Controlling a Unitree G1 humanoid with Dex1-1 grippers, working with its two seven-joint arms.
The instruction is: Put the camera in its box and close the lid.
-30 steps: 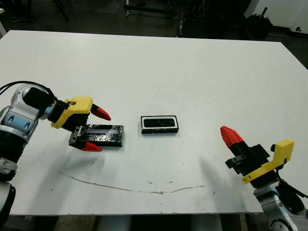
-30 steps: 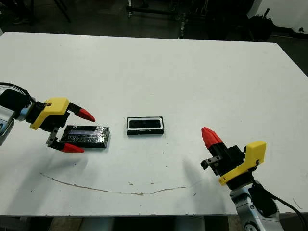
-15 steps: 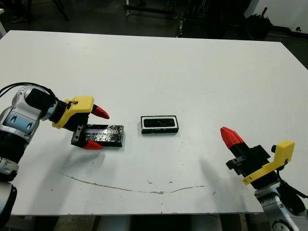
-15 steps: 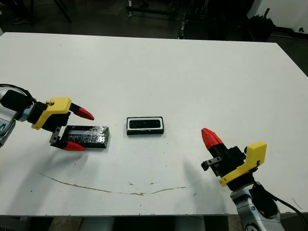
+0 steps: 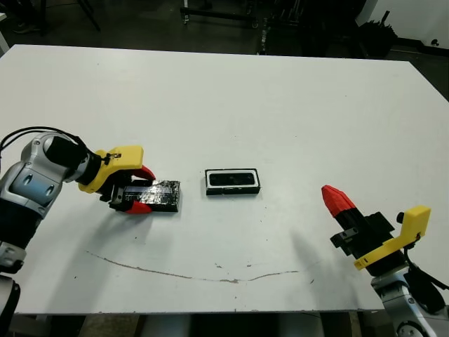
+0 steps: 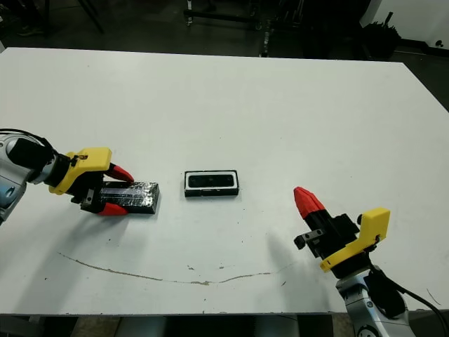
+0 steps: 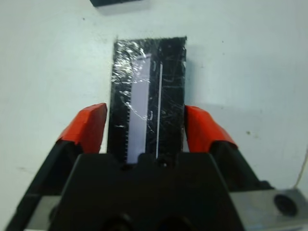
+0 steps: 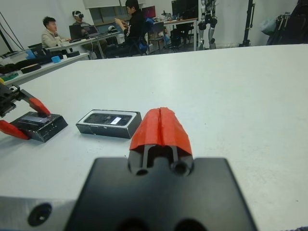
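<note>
The lid (image 5: 163, 196), a glossy crinkly black slab, lies flat on the white table at the left. My left gripper (image 5: 143, 189) is down over its left end, with its red fingers (image 7: 89, 126) closing in along both long sides. The box (image 5: 233, 181), a black-rimmed tray, sits at the table's middle, a short way right of the lid. The camera (image 8: 109, 119) lies inside it, its small screen lit. My right gripper (image 5: 330, 192) hovers near the front right, well apart from the box, its two red fingers together and holding nothing.
A thin brown scuff line (image 5: 196, 275) runs across the table near its front edge. Beyond the table, several people (image 8: 48, 34) sit at desks in the right wrist view. Dark stands (image 5: 280, 21) rise past the far edge.
My left gripper has dropped down and narrowed its fingers toward the lid's sides; a second ago they stood wide apart above it. The right arm, box and camera have stayed put.
</note>
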